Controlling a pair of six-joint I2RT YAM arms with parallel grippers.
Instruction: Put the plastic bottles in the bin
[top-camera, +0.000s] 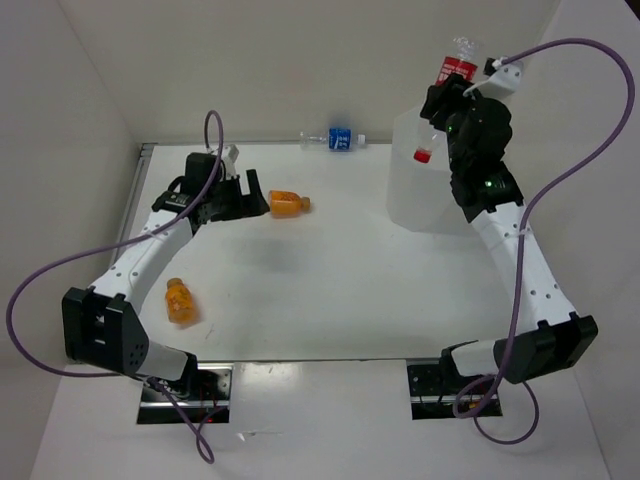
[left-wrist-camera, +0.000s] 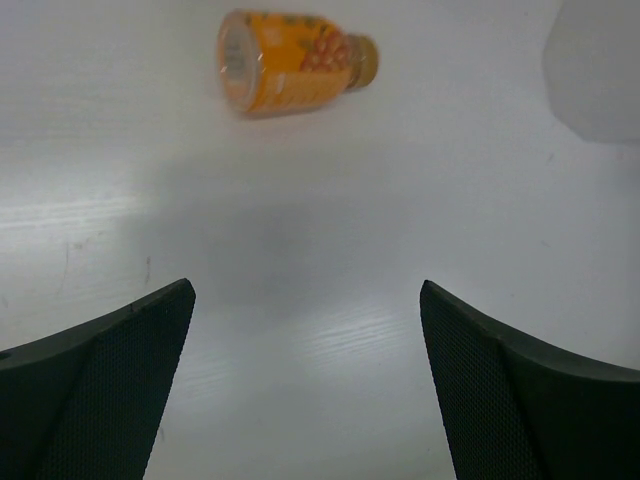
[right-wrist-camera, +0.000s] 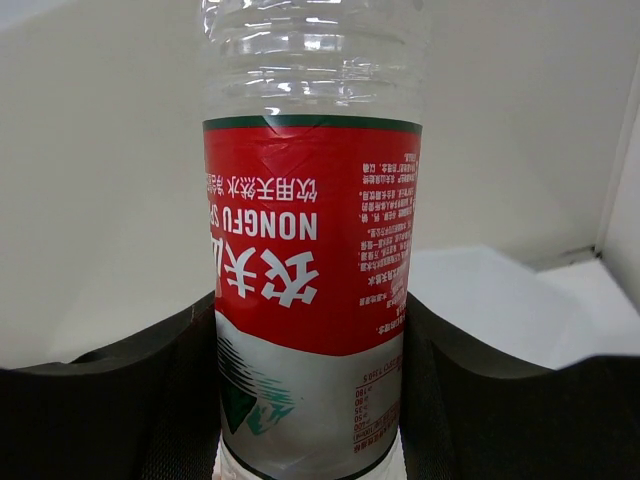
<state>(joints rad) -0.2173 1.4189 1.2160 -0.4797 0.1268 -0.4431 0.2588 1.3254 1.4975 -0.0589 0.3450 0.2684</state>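
Observation:
My right gripper (top-camera: 449, 100) is shut on the clear bottle with the red label (top-camera: 458, 68). It holds the bottle upside down above the translucent white bin (top-camera: 412, 200), with the red cap (top-camera: 422, 155) pointing down over the opening. In the right wrist view the bottle (right-wrist-camera: 310, 250) fills the space between the fingers (right-wrist-camera: 470, 400). My left gripper (top-camera: 252, 196) is open and empty, just left of a stubby orange bottle (top-camera: 287, 204) lying on its side. That bottle shows ahead in the left wrist view (left-wrist-camera: 290, 75). A second orange bottle (top-camera: 180, 300) lies near the left arm. A clear bottle with a blue label (top-camera: 336, 139) lies at the far edge.
The white table (top-camera: 330, 290) is walled by white panels at the back and left. The bin's corner shows in the left wrist view (left-wrist-camera: 595, 70) at the upper right. Purple cables loop from both arms.

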